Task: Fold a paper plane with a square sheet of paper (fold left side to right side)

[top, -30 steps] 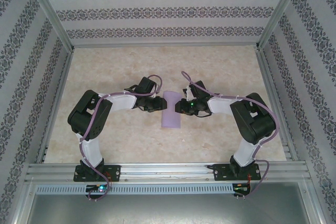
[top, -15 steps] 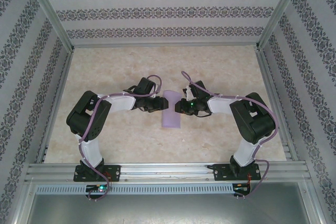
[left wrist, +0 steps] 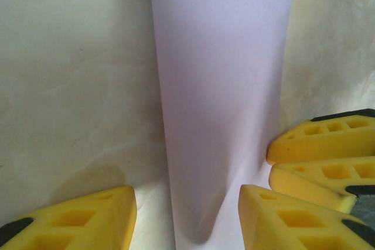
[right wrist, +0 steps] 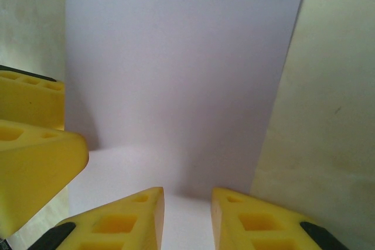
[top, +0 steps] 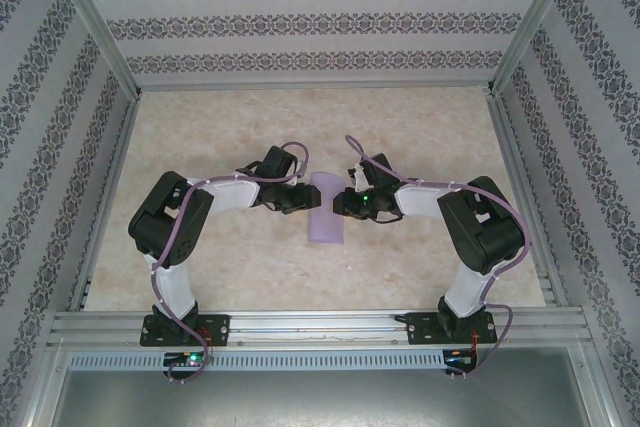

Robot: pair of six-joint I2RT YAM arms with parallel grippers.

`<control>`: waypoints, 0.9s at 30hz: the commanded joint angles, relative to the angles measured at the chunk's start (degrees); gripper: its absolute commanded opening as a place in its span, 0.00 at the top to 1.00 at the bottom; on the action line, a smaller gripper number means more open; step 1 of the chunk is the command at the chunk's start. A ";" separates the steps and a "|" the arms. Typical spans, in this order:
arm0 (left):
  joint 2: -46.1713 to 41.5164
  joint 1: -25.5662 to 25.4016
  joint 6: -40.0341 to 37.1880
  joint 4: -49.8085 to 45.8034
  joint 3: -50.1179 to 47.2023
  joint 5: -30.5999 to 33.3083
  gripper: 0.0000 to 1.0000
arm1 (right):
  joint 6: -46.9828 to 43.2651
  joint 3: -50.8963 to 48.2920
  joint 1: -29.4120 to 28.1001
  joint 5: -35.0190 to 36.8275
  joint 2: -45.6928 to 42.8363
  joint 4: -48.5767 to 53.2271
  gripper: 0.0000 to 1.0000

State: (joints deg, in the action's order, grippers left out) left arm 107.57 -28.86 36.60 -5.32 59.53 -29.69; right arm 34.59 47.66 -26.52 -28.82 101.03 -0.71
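One fold is in, as far as can be judged. The thin lavender square sheet of paper [top: 326, 217] lies at mid-table on the marbled beige tabletop [top: 420, 137], between the two grippers. It shows as a narrow rectangle, taller than wide.

The left-to-right fold looks done or nearly done. In the left wrist view the folded edge looks rounded and shadowed, so the crease is probably not pressed flat.

Left gripper [left wrist: 186, 203]: jaws spread wide, paper lying between them, nothing pinched.

Right gripper [right wrist: 186, 194]: jaws narrowly parted over the sheet's opposite side, gripping nothing I can see.

Left to do: sharpen the crease, then the nose and wing folds. No pointed dart shape yet.
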 commanded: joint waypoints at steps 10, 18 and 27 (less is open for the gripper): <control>6.54 -1.89 -2.15 -0.03 -0.48 1.72 0.51 | 0.66 2.26 -1.24 -1.15 1.86 -0.39 0.72; 6.93 -1.85 -2.41 -0.88 -0.36 2.78 0.53 | 0.82 2.43 -1.38 -0.80 2.06 -0.34 0.72; 7.63 -1.84 -3.29 -1.06 -0.10 3.16 0.59 | 0.53 0.74 -0.87 1.90 -2.92 0.49 0.64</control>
State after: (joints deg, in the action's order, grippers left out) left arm 108.44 -28.86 35.73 -7.49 60.69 -28.45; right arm 35.09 48.99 -27.53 -28.86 101.19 -0.54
